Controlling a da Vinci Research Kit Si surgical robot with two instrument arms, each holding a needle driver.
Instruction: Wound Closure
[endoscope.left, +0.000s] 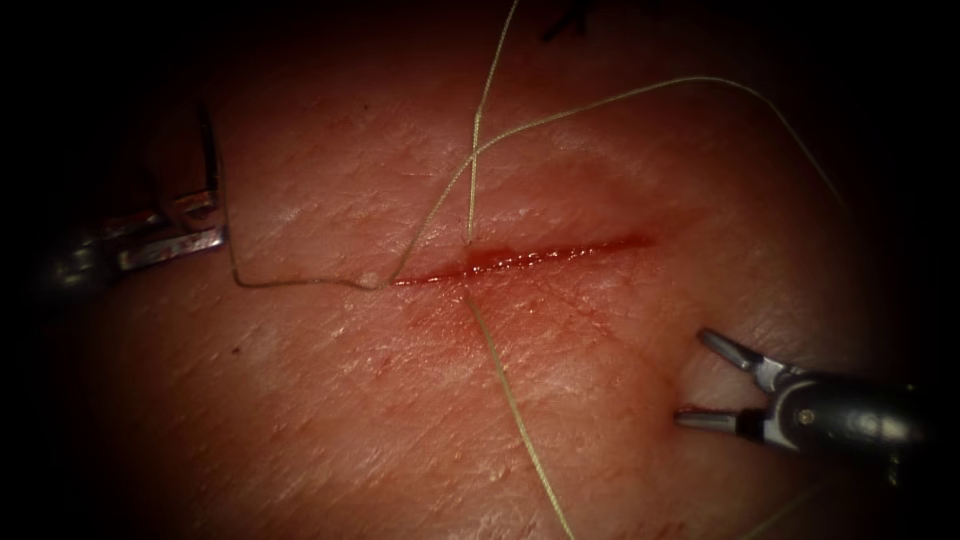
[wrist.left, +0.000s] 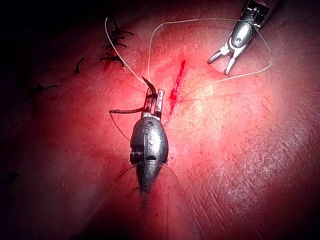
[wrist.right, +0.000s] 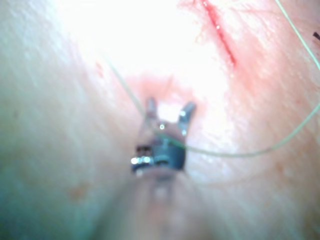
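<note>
Left tool: we see the left tool (endoscope.left: 190, 225) at 9 o'clock of the cut, out on the tissue left of the wound; jaws clamped on the needle.
Needle: the needle (endoscope.left: 212, 150) is held in the left tool's jaws; in the endoscope view its dark curve runs up toward 12 o'clock from the jaws. In the left wrist view the needle (wrist.left: 135, 109) crosses the jaws, one end out to the side, the other hooking past the tips. We can't tell exactly where along the curve the grip sits. It is out of the tissue.
Right tool: the right tool (endoscope.left: 715, 385) sits at 4 o'clock of the cut, on the right; jaws spread wide, holding nothing. Same wide spread in the left wrist view (wrist.left: 220, 62) and in the right wrist view (wrist.right: 169, 109).
Thread: the thread (endoscope.left: 520, 410) goes through the tissue at the cut's middle; one strand runs to 6 o'clock, others rise toward 12 and arc toward 2. Another run lies flat from the cut's left end toward the left tool.
Cut: the cut (endoscope.left: 520, 258) lies roughly 3 to 9 o'clock at the middle, with red fluid (endoscope.left: 480, 262) along it.
Tissue: the tissue (endoscope.left: 330, 420) is pale pink; old dark cut ends of thread (wrist.left: 116, 47) sit beyond the cut in the left wrist view.
</note>
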